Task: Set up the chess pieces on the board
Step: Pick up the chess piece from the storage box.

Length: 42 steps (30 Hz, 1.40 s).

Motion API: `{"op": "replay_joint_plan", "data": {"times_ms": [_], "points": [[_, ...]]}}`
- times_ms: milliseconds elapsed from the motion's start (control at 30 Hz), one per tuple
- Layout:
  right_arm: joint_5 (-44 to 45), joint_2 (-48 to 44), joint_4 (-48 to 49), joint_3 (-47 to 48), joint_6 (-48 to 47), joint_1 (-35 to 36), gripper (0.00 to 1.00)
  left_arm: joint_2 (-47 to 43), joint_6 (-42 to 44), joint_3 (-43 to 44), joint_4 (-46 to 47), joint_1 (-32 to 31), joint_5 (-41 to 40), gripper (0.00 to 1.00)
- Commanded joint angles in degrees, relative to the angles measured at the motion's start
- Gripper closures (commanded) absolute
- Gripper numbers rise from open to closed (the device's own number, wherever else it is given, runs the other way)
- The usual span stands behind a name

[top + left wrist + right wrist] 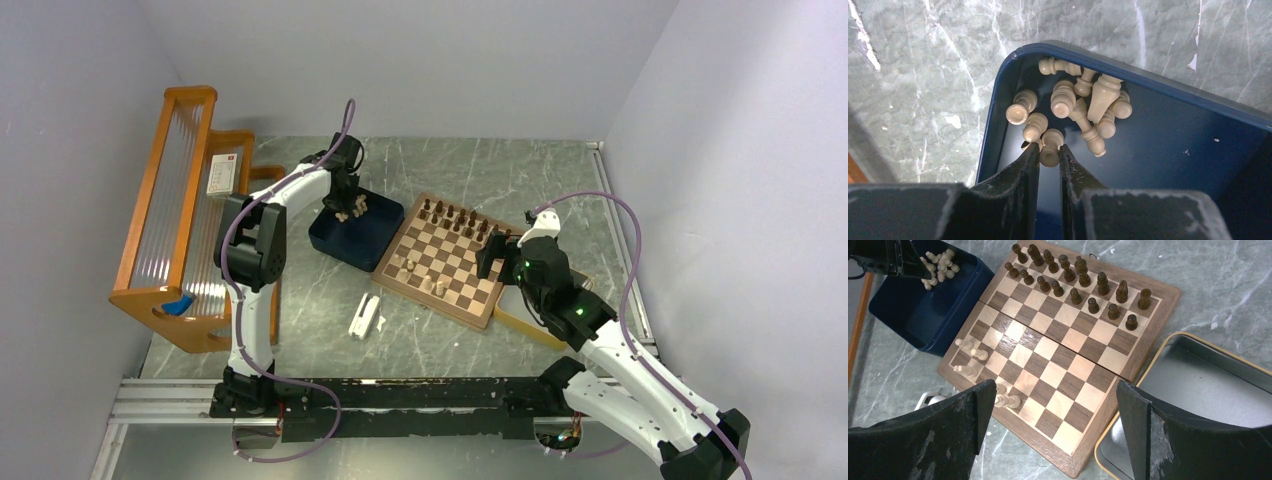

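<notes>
Grey-green marble bench carries everything. Square checkered wooden chessboard lies directly below the right hand, which hangs over it spread wide and empty. Pale yellow-rimmed metal tray under its right finger. Dark blue tray under the left hand, fingers pressed in, pinching one pale tan pawn by its head. Heap of pale tan pieces just beyond those fingertips, in the tray corner. Dark brown pieces in two rows on the board edge far from the right hand; a few pale pieces by its left finger.
</notes>
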Motion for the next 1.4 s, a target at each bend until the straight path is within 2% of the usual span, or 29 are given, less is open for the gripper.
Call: {"op": "replay_joint_plan", "data": {"times_ms": [0,367,800,1067,1367], "points": [[0.7,-0.3,0.4,0.1,-0.1,0.3,0.05,-0.8,0.7,2.4,0.8,0.5,2.3,0.8],[0.1,-0.5,0.2,0.0,0.5,0.2,0.05,-4.1,-0.2,2.0,-3.3,0.4,4.8,0.83],[-0.4,-0.9,0.2,-0.2,1.0,0.2,0.05,-13.1,-0.4,-2.4,-4.7,-0.9,8.4,0.84],[-0.5,-1.3,-0.3,-0.2,1.1,0.2,0.05,-19.2,-0.2,-5.2,-7.2,-5.8,6.7,0.84],[-0.3,-0.8,-0.1,0.3,0.8,0.3,0.05,-26.1,-2.8,-9.6,-8.2,-16.2,2.9,0.83]]}}
